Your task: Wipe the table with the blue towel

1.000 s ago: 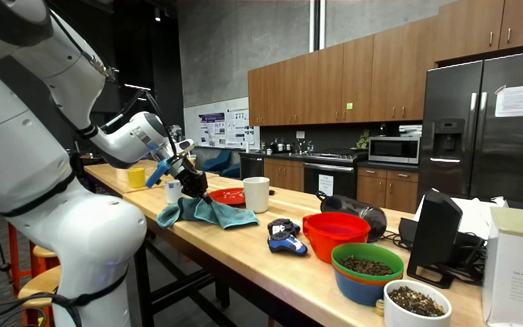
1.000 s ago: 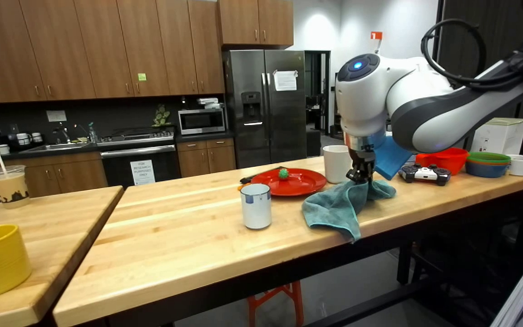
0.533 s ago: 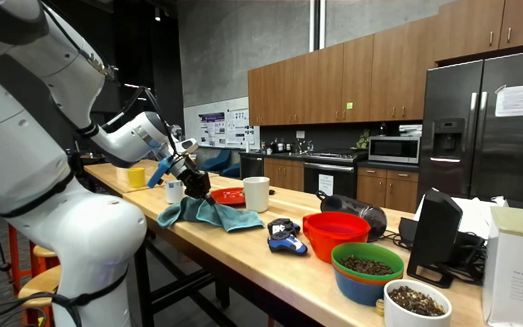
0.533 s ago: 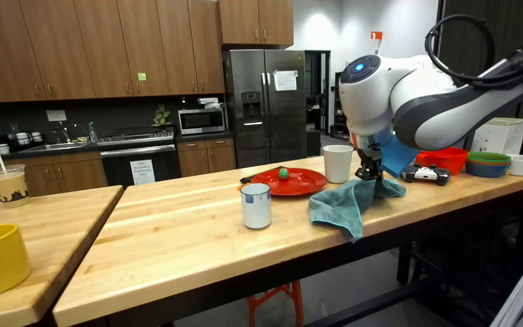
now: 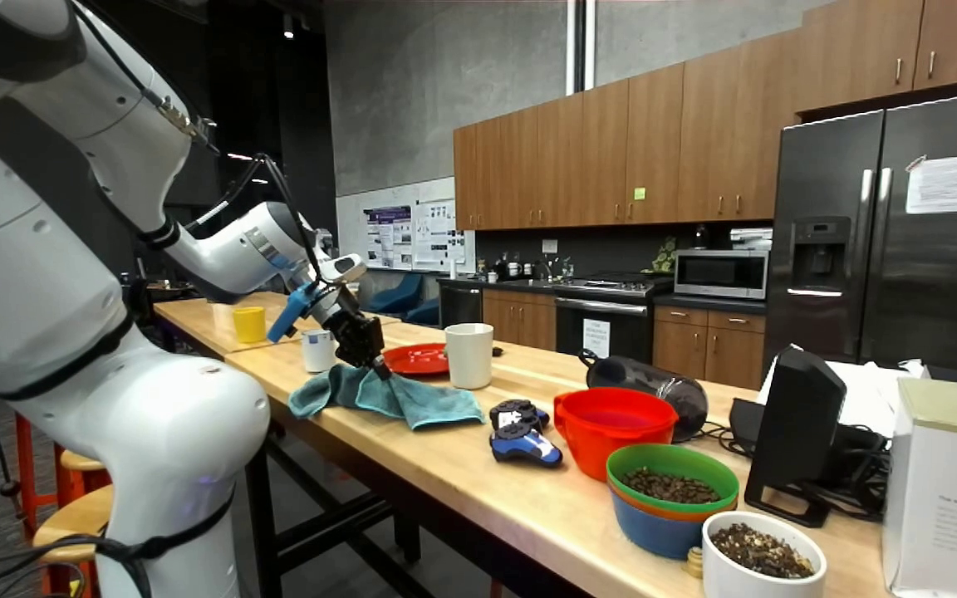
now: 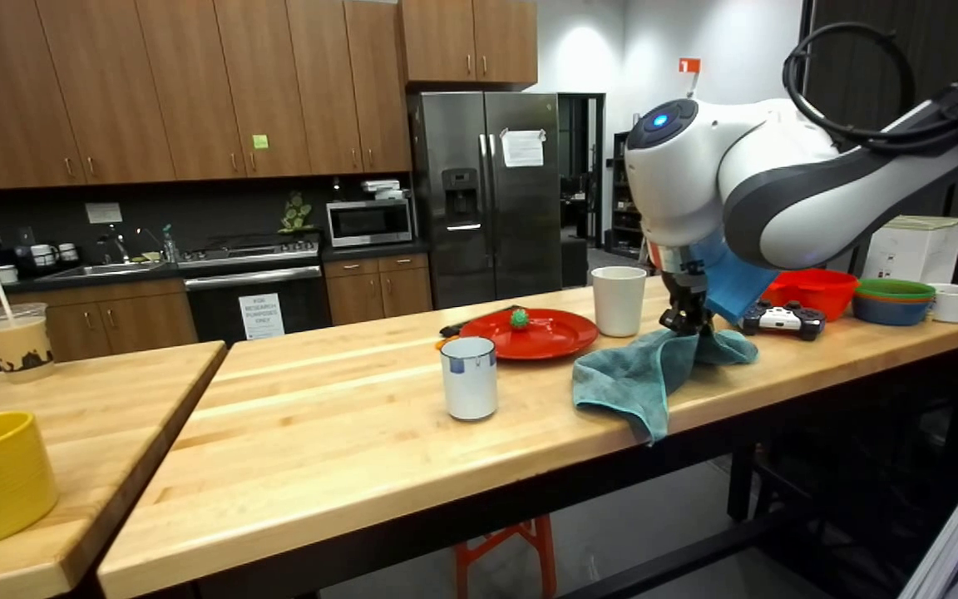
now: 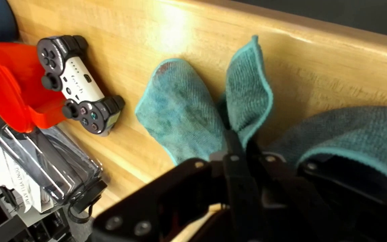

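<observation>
The blue towel [image 5: 429, 403] lies bunched on the wooden table [image 6: 321, 449], near its front edge, in both exterior views. One corner of the towel [image 6: 624, 387] droops at that edge. My gripper [image 5: 382, 370] points down into the cloth from above, its tips low over the tabletop. In the wrist view the gripper [image 7: 243, 143] has its fingers pinched together on a raised fold, and towel [image 7: 183, 111] spreads out on both sides of them. A small reddish stain marks one end of the cloth. The very fingertips are partly buried in the folds.
A game controller [image 7: 81, 80] lies just beyond one end of the towel, with a red bowl [image 5: 611, 432] past it. Behind the towel stand a white cup [image 6: 619, 299] and a red plate [image 6: 529, 337]. A white mug [image 6: 469, 383] stands further along.
Gripper and towel have slid a short way along the table toward the game controller, mostly in the earlier half second. The grip on the cloth looks the same.
</observation>
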You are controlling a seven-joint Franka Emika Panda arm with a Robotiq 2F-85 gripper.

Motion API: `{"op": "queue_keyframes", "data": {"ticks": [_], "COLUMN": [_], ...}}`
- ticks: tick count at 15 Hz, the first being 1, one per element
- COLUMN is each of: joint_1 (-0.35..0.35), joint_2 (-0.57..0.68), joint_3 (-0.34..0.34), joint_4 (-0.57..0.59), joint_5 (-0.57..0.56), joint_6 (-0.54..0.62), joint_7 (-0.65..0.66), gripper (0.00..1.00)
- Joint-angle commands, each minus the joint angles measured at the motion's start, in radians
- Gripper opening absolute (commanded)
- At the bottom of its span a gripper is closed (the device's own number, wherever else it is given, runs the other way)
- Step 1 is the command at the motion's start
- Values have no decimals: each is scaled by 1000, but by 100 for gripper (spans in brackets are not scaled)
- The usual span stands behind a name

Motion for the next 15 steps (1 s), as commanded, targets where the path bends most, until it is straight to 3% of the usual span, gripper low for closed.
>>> {"op": "queue_keyframes", "data": {"ticks": [1,10,15], "joint_1": [32,24,10], "joint_2": [-38,-103,-131], "joint_3": [-39,-82,-97], "joint_4": [-2,67,130], "joint_5": [58,166,198], "joint_6": [-30,-99,-158], "joint_7": [-58,-170,-221], "gripper": [36,98,100]}}
